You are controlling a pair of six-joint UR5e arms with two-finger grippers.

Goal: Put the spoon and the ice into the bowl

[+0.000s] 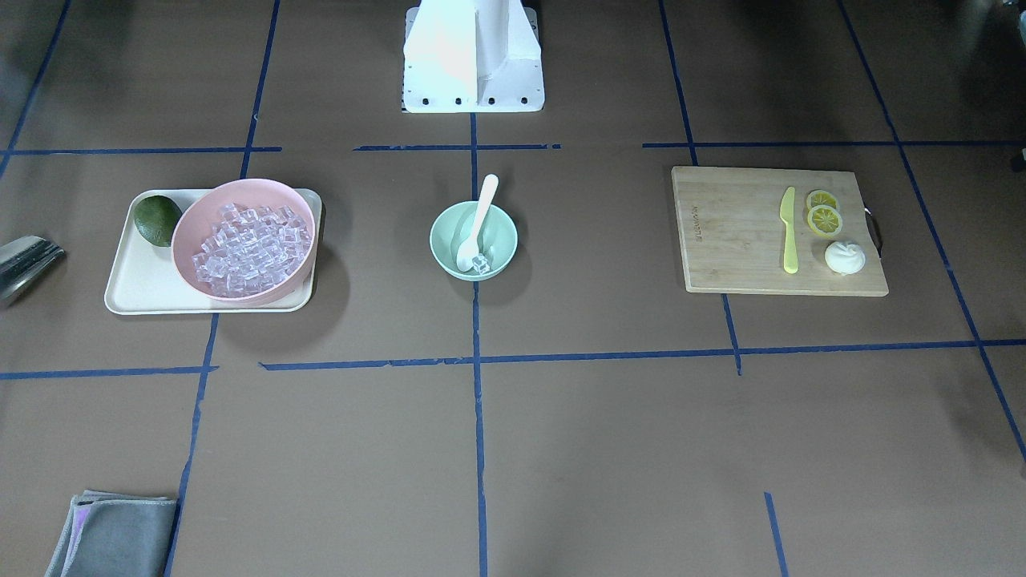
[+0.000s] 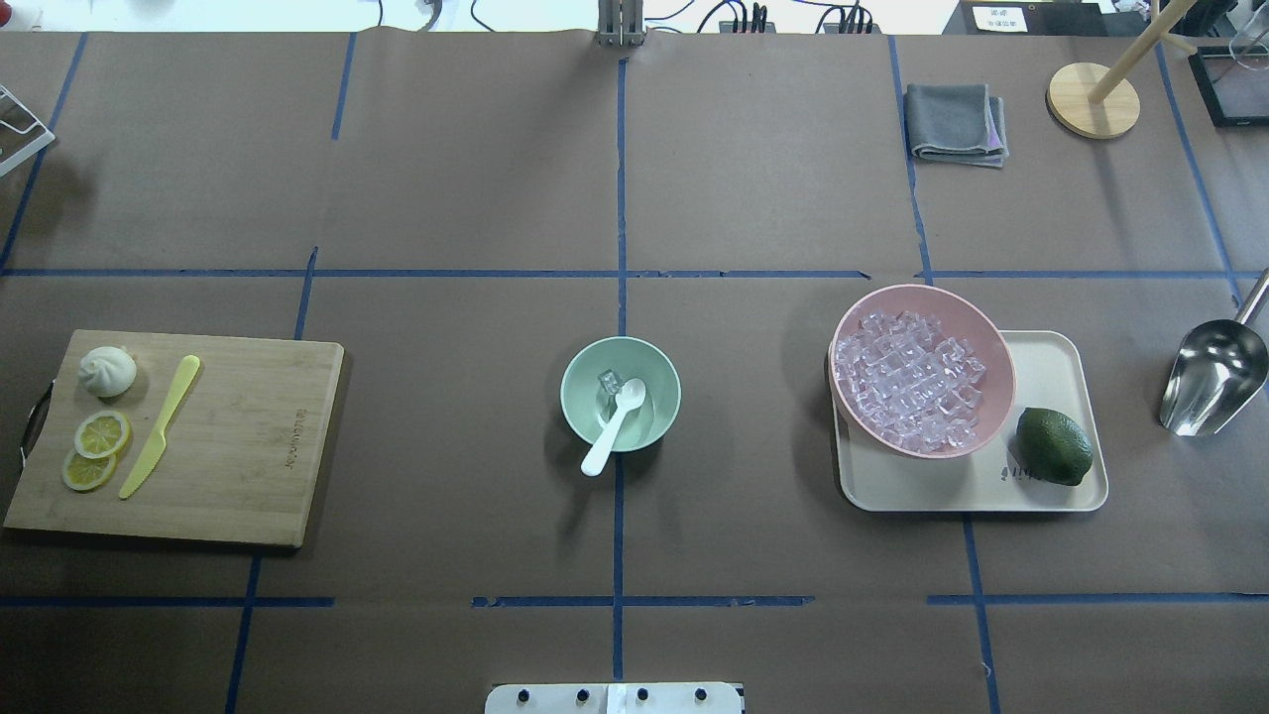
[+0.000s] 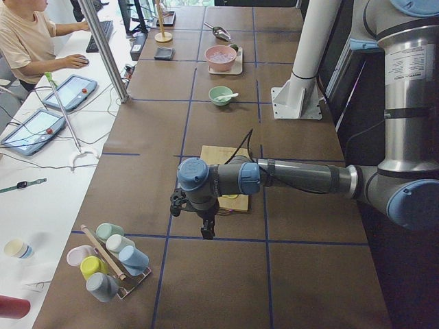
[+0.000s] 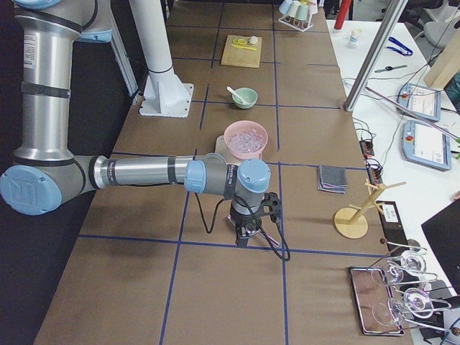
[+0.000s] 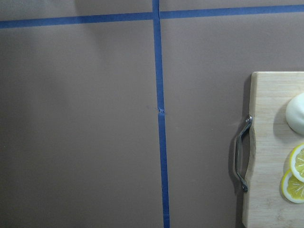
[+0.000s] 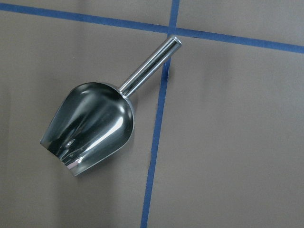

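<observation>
The mint-green bowl point(image 2: 649, 372) stands at the table's middle, also in the front-facing view point(image 1: 498, 228). The white spoon point(image 2: 615, 426) lies in it, scoop down and handle leaning over the rim toward the robot point(image 1: 483, 210). One clear ice cube point(image 2: 608, 382) sits in the bowl beside the scoop point(image 1: 480, 264). My left gripper point(image 3: 206, 232) shows only in the exterior left view, hanging over bare table near the cutting board. My right gripper point(image 4: 243, 237) shows only in the exterior right view, near the pink bowl's tray. I cannot tell whether either is open or shut.
A pink bowl point(image 2: 922, 369) full of ice cubes sits on a cream tray point(image 2: 1051, 496) with an avocado point(image 2: 1053, 446). A metal scoop point(image 6: 90, 126) lies at the right end. A cutting board point(image 2: 238, 446) holds a yellow knife point(image 2: 159, 426), lemon slices and a bun.
</observation>
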